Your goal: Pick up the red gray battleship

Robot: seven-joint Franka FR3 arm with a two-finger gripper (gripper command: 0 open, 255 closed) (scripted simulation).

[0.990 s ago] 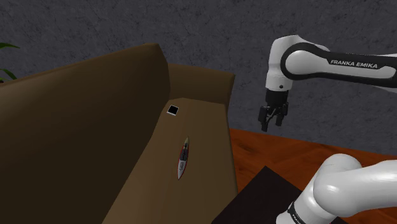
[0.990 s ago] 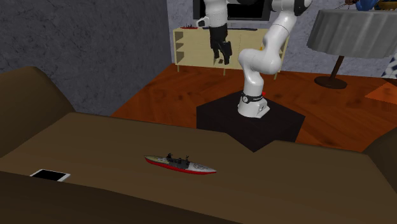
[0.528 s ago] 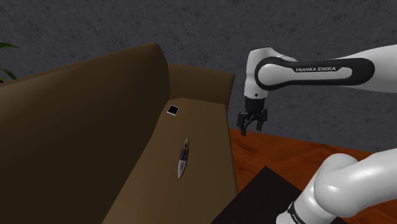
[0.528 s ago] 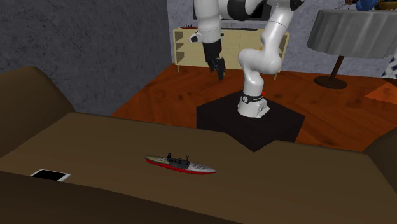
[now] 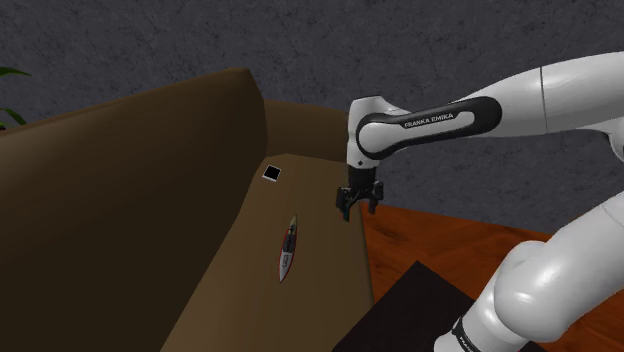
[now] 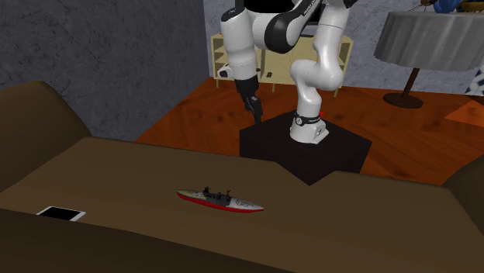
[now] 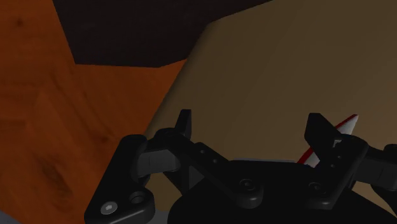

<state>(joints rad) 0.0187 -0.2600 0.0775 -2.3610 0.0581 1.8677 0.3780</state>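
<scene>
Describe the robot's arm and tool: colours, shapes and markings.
The arm has rounded white shells with dark joint bands; white FRANKA EMIKA lettering runs along one dark band. The tool is all black, with two short fingers.

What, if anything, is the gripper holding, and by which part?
Nothing. The open gripper hangs near the edge of the sofa seat; the battleship lies untouched on it.

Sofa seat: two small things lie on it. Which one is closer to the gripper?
The red and grey toy ship, long and narrow. The flat tablet lies farther from the gripper.
</scene>
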